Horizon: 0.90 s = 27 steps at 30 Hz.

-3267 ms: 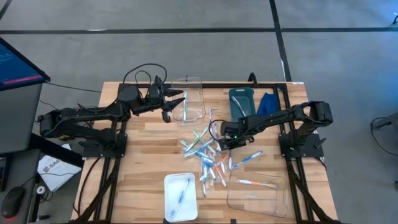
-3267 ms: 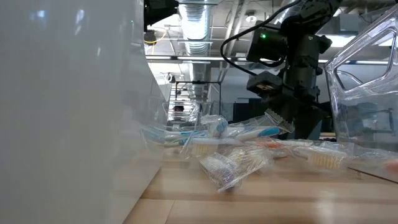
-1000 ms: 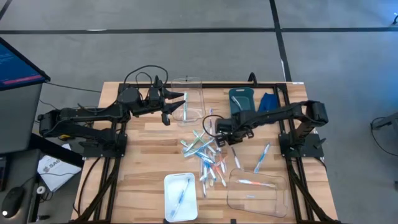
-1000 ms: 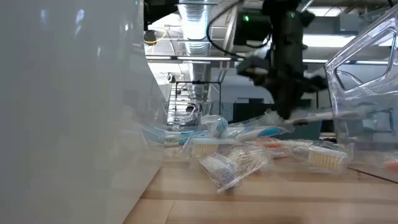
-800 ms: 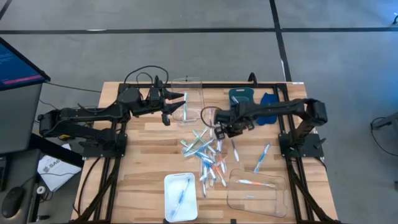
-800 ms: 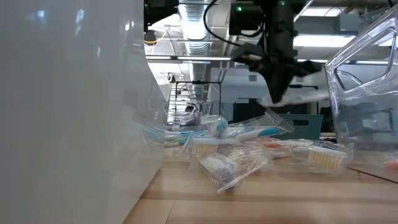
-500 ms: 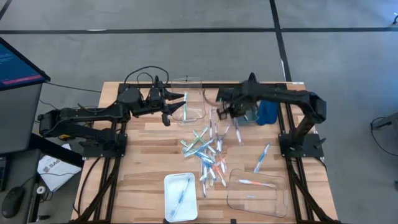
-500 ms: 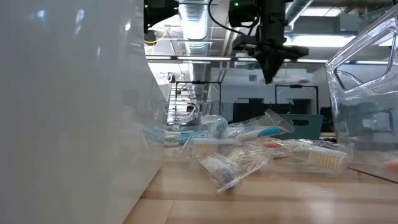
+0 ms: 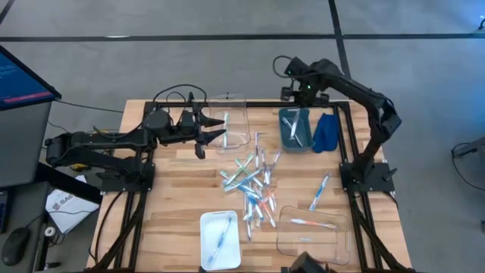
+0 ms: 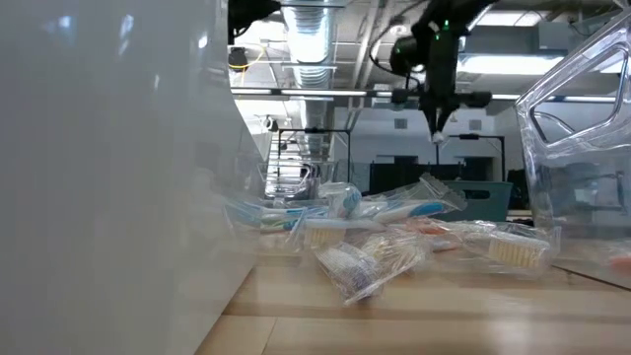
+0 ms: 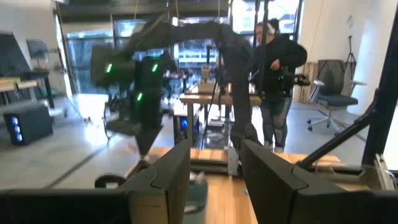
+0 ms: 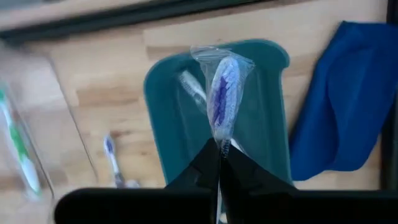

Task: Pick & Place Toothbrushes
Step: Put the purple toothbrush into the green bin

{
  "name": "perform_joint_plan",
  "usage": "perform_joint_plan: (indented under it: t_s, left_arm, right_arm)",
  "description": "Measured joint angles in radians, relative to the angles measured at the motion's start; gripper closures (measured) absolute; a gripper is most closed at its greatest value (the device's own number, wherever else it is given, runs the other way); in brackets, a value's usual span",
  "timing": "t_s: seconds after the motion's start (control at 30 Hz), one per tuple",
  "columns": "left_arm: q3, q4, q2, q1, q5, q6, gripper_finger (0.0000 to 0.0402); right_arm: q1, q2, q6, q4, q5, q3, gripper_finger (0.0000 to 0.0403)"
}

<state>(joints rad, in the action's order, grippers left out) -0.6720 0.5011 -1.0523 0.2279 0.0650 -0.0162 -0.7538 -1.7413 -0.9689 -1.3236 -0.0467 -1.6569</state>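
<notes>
A pile of wrapped toothbrushes (image 9: 254, 182) lies mid-table. My right gripper (image 9: 301, 97) points down over the teal tray (image 9: 284, 117) at the far right, shut on one toothbrush (image 12: 221, 99) with a purple head in a clear wrapper. Another whitish toothbrush (image 12: 190, 84) lies in that tray. My left gripper (image 9: 216, 125) hovers level beside the far clear tray (image 9: 241, 114), open with nothing between its fingers (image 11: 168, 171). The low view shows the right gripper (image 10: 435, 126) high above the pile. My right gripper pinches one end of the wrapped toothbrush (image 12: 221, 140) between its two fingertips, coming from above and pointing down. The toothbrush hangs below the fingers, purple head end lowest, clear of the teal tray under it.
A folded blue cloth (image 9: 327, 130) lies right of the teal tray. A white tray (image 9: 206, 227) and a clear tray (image 9: 333, 243) near the front edge each hold a toothbrush; one loose toothbrush (image 9: 320, 192) lies just beyond that clear tray. A person (image 11: 273, 68) stands beyond the table.
My right gripper has risen from the pile and swung toward the table's far edge, rolling as it went, to a spot above the teal tray. The toothbrush it holds has been lifted clear of the pile and now hangs below the fingers.
</notes>
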Motion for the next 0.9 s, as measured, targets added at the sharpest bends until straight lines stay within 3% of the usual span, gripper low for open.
perform_joint_plan:
  t_s: [0.23,0.5,0.9]
  left_arm:
    - [0.0,-0.035,0.024,-0.007,0.0,-0.001,0.0266]
    - [0.0,-0.083,0.051,-0.031,0.0,-0.001,0.0266]
    - [0.0,-0.101,0.051,-0.038,0.0,-0.001,0.0266]
  right_arm:
    - [-0.026,-0.107,-0.028,0.029,0.096,0.0,0.0403]
    - [-0.044,-0.196,-0.038,0.017,0.095,0.014,0.0403]
    - [-0.093,-0.054,-0.076,0.148,0.073,0.278,0.0403]
